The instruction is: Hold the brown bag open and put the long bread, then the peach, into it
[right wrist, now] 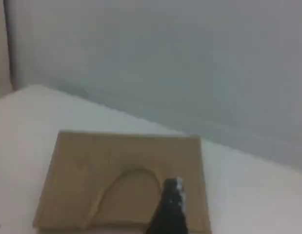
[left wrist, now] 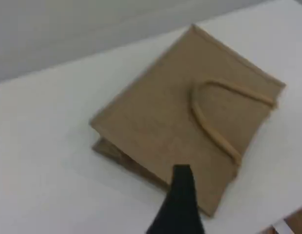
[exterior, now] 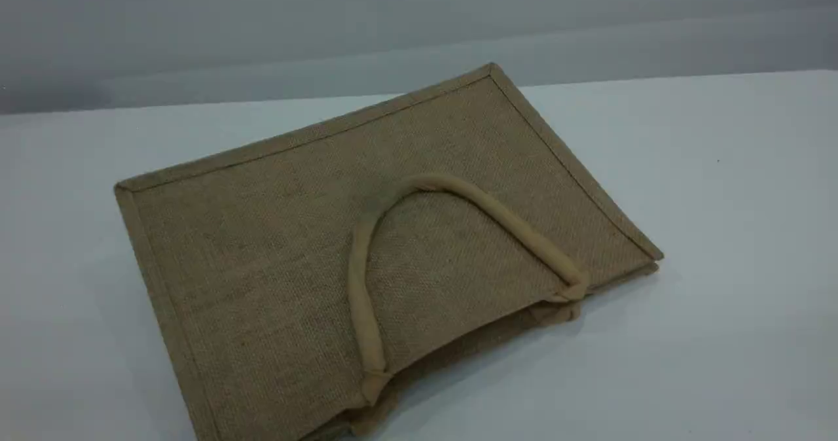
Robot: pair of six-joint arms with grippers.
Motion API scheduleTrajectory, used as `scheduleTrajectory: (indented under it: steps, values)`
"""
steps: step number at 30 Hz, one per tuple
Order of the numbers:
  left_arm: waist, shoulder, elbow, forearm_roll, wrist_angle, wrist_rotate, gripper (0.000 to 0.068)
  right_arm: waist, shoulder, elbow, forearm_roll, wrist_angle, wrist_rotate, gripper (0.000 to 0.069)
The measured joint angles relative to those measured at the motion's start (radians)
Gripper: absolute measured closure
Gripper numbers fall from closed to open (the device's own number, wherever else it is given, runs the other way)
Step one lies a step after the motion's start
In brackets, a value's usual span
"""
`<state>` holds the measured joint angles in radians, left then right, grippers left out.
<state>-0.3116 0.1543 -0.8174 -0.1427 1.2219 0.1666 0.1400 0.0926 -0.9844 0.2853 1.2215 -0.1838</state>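
Left gripper [left wrist: 182,181] and right gripper [right wrist: 172,194]: jaws closed, holding nothing, both clear of the bag. Brown bag [exterior: 262,264]: one, lay flat on the white table [exterior: 720,264], mouth edge nearest, a beige loop handle [exterior: 360,297] folded back across its upper side. Grey wall [exterior: 262,22] behind.

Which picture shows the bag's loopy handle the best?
The scene view: the handle is sharp and whole, lying flat on the brown bag. Both wrist views show it too, but smaller and blurry.
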Motion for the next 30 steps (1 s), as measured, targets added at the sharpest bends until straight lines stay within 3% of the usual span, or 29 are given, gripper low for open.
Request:
scheduleTrajectory:
  steps: [6, 11, 16, 30]
  values:
    - [0.000, -0.005, 0.124, 0.002, -0.002, 0.000, 0.0109, 0.000, -0.004, 0.170, -0.006, -0.002, -0.018, 0.0106]
    - [0.000, -0.005, 0.165, 0.007, -0.003, 0.000, 0.0109, 0.000, -0.004, 0.312, -0.011, -0.097, -0.047, 0.0106]
    - [0.000, -0.004, 0.179, 0.011, -0.002, 0.000, 0.0109, 0.000, -0.003, 0.426, -0.060, -0.110, -0.048, 0.0106]
    - [0.000, -0.004, 0.179, 0.012, -0.048, 0.000, 0.0109, 0.000, -0.003, 0.473, -0.099, -0.142, -0.046, 0.0106]
